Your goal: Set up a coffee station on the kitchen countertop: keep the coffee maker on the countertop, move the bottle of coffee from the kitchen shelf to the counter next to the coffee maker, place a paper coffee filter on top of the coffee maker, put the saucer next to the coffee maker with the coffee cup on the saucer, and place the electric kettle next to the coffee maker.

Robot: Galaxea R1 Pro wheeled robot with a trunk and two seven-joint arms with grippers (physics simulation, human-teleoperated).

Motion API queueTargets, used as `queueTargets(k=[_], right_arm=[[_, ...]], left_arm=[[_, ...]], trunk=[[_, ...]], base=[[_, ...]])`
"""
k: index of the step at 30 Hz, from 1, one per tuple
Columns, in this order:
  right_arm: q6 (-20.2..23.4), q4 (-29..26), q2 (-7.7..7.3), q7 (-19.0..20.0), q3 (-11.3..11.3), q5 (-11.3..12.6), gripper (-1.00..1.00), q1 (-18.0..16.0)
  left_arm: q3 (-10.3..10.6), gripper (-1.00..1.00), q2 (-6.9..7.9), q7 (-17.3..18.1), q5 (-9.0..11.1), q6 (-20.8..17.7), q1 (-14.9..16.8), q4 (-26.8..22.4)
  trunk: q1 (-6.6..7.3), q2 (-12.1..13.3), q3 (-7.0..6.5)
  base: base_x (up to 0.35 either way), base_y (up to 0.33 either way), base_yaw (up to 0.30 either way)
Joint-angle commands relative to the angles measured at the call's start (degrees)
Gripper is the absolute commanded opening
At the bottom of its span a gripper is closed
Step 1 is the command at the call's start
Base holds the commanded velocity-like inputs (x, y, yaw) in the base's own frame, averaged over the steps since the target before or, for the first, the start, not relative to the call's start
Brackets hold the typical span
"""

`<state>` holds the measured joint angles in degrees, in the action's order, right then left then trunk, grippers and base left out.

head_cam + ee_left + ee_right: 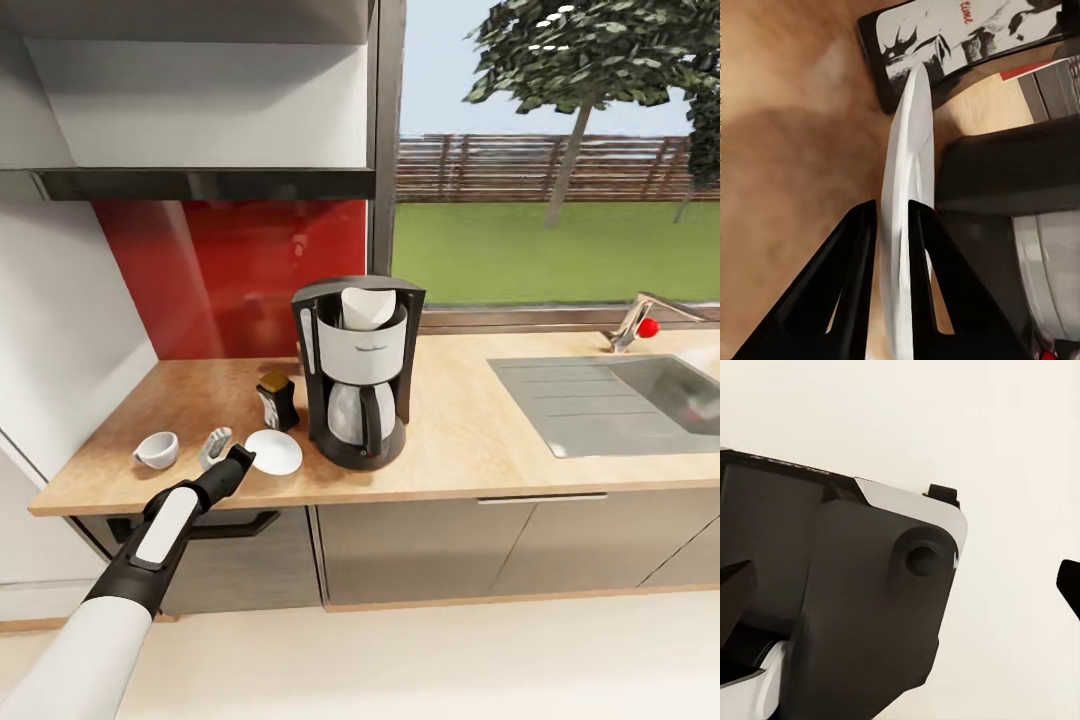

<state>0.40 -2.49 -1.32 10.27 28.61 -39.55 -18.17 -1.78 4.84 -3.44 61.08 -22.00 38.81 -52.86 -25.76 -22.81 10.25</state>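
The black coffee maker (355, 385) stands on the kitchen countertop (470, 440) with a white paper coffee filter (365, 306) in its top. Just left of it is the bottle of coffee (278, 400), and the white saucer (277, 452) lies in front of the bottle. My left gripper (240, 461) is shut on the saucer's near rim. The left wrist view shows the saucer (904, 172) edge-on between the black fingers (855, 262), with the bottle (960, 37) and coffee maker (1020, 172) beyond. The coffee cup (158, 449) sits further left. My right gripper (904, 589) is open. The electric kettle is out of view.
A small silvery-grey object (214, 445) lies between cup and saucer. A steel sink (610, 400) with a tap (632, 325) fills the counter's right end. The dark kitchen shelf (200, 183) hangs above a red backsplash. A white wall panel (60, 330) bounds the left.
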Motion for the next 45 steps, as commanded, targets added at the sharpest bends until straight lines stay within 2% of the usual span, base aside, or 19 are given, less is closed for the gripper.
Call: queueTargets(k=[1,10,13,16,45], right_arm=[[0.0,-0.1,0.00,0.3,0.5,-0.4,1.00,0.0],[0.0,-0.1,0.00,0.3,0.5,-0.4,1.00,0.0],[0.0,-0.1,0.00,0.3,0.5,-0.4,1.00,0.0],[0.0,-0.1,0.00,0.3,0.5,-0.4,1.00,0.0],[0.0,-0.1,0.00,0.2,0.5,-0.4,1.00,0.0]], left_arm=[[-0.1,-1.00,-0.01,-0.3,0.6,-0.3,0.0,-0.1],[-0.1,-1.00,-0.09,-0.3,0.7,-0.4,0.0,3.0],[0.0,-1.00,-0.09,-0.3,2.4,-0.4,0.0,3.2],[0.0,-1.00,-0.09,-0.3,3.2,-0.4,0.0,3.3],[0.4,-1.00,-0.52,-0.9,3.5,-0.3,-0.1,3.7]], trunk=[[-0.03,-0.1,0.11],[-0.03,-0.1,0.11],[-0.03,-0.1,0.11],[-0.03,-0.1,0.11],[-0.03,-0.1,0.11]], base=[[0.003,0.000,0.000],[0.097,0.000,0.000],[0.017,0.000,0.000],[0.004,0.000,0.000],[0.024,-0.007,0.000]])
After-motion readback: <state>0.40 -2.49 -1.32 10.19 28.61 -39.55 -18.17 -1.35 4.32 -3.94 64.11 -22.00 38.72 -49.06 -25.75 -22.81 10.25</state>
